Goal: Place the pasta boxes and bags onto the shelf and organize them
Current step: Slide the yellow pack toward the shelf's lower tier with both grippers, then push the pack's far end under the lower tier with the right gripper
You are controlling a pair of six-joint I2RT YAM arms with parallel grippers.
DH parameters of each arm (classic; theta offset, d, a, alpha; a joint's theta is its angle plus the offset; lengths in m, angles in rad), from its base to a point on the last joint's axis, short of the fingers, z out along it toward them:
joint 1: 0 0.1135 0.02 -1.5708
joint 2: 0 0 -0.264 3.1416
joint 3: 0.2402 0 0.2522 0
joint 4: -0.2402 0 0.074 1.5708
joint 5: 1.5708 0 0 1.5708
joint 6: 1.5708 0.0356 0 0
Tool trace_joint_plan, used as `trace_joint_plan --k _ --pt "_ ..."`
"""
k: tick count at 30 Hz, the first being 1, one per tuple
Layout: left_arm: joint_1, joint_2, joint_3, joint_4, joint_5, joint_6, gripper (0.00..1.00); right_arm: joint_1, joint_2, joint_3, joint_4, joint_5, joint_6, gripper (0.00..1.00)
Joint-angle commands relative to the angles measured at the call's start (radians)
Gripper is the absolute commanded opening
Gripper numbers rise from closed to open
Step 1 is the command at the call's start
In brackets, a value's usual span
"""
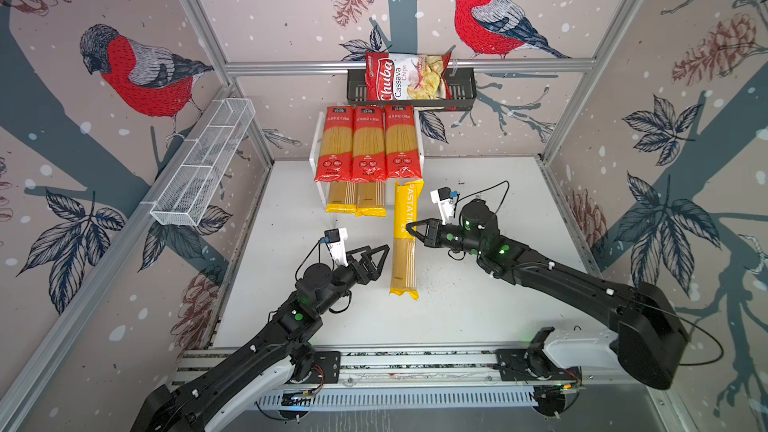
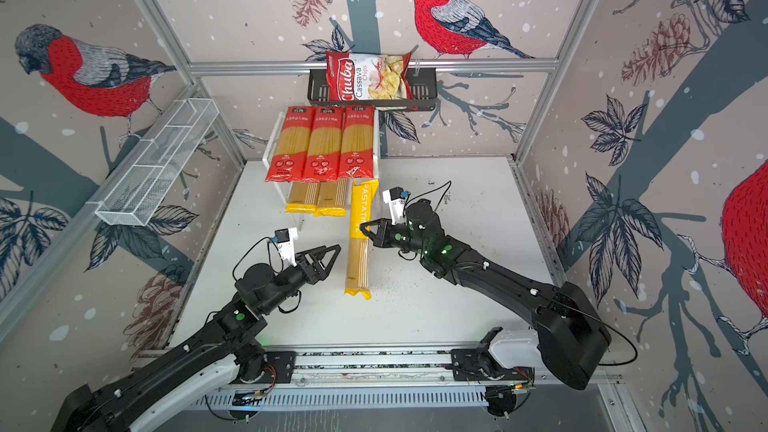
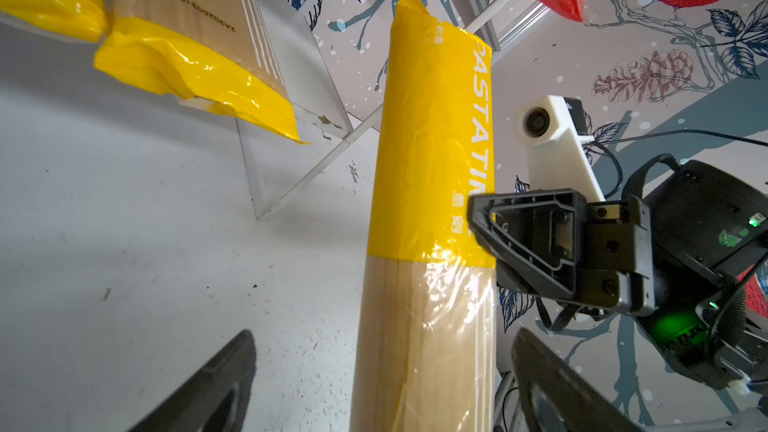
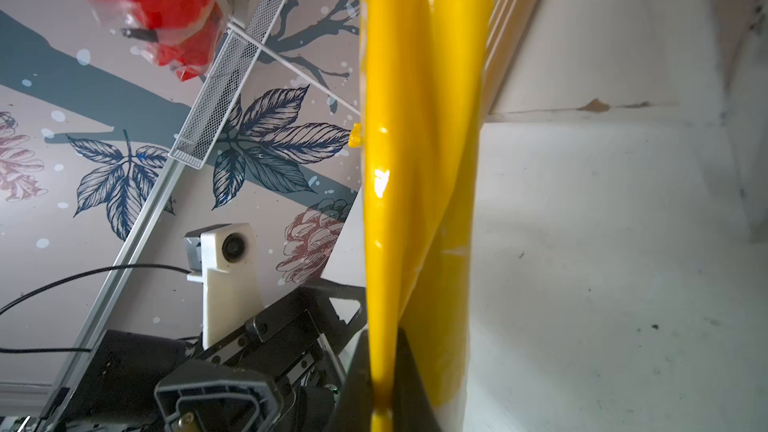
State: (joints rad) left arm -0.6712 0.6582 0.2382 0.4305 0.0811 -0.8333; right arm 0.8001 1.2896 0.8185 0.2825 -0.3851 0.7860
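The right fingers (image 3: 528,196) pinch the edge of the yellow packet (image 1: 404,251), the left fingers (image 3: 216,392) spread just beside it.

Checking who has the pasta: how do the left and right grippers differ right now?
The left gripper stands open and holds nothing; the right gripper is shut on the yellow spaghetti packet. The left sits by the packet's clear section, while the right pinches its yellow printed part. Both point inward at that packet from opposite sides.
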Motion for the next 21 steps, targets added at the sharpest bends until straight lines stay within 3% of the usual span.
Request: trace_joint_plan --k 1,6,21 --pt "0.006 0.01 -0.004 0.057 0.028 -0.003 0.95 0.017 -0.031 -0.011 0.127 -0.024 0.01 0.0" --pt "0.007 0.035 -0.029 0.136 0.046 -0.003 0.95 0.01 -0.013 -0.012 0.166 -0.038 0.017 0.0" --pt "0.082 0.203 -0.071 0.356 0.157 -0.057 0.93 -0.106 0.255 0.137 0.384 -0.216 0.156 0.0"
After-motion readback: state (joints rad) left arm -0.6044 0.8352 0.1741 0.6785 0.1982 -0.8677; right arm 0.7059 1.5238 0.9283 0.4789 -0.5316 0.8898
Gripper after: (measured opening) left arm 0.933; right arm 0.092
